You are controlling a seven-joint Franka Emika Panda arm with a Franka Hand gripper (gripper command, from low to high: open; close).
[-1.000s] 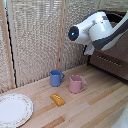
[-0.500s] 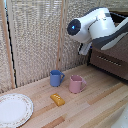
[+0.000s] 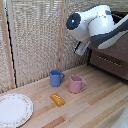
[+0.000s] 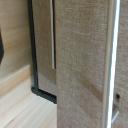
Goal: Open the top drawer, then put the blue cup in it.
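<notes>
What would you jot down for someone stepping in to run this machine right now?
Gripper: hidden in both views; open or shut cannot be told.
Arm: raised near the dresser at the exterior view's right.
Blue cup: upright on the wooden table top, beside the pink mug, untouched.
Also there: a yellow block and a plate.
Done: nothing visible; no drawer stands pulled out.
Left: open the top drawer, then put the blue cup in it.

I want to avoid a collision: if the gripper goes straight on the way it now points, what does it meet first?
Probably the dresser's brown fabric drawer front, which fills most of the wrist view, with the dresser's silver bar handle beside it. Depth is unclear, and the fingers do not show.
</notes>
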